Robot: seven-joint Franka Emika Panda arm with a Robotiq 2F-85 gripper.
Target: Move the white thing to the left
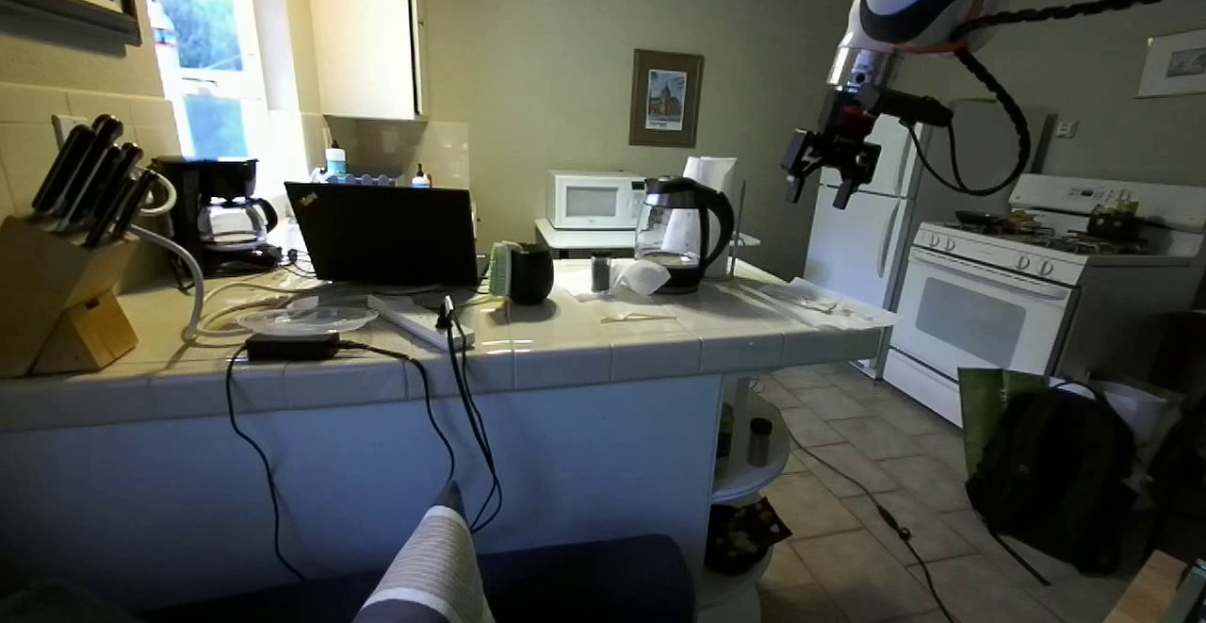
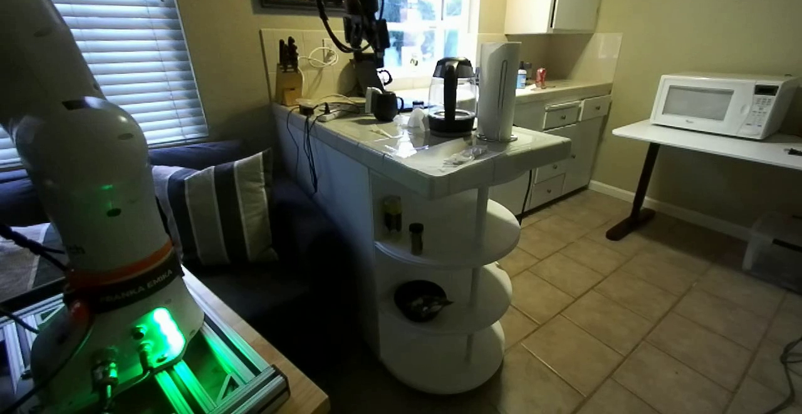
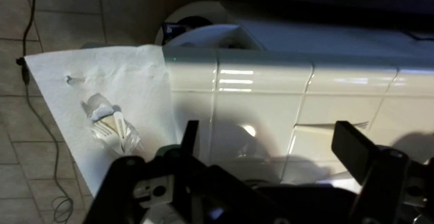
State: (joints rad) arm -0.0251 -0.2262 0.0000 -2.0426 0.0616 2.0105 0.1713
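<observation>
In an exterior view, a window (image 1: 209, 39) glows brightly at the upper left, near a pale wall cabinet (image 1: 360, 34); a framed picture (image 1: 666, 97) hangs on the plain wall (image 1: 528, 57) at upper centre, and a white stove (image 1: 982, 307) stands at the right. In an exterior view, slatted blinds (image 2: 128, 57) cover the upper left, a tiled counter (image 2: 432, 179) above rounded shelves (image 2: 454, 254) holds the middle, a white table (image 2: 708, 144) stands at the right, and tan floor tiles (image 2: 601, 314) spread across the lower right.

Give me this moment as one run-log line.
task: move white thing left; jaws: open, empty, above counter; white thing: ungripped, near kettle
</observation>
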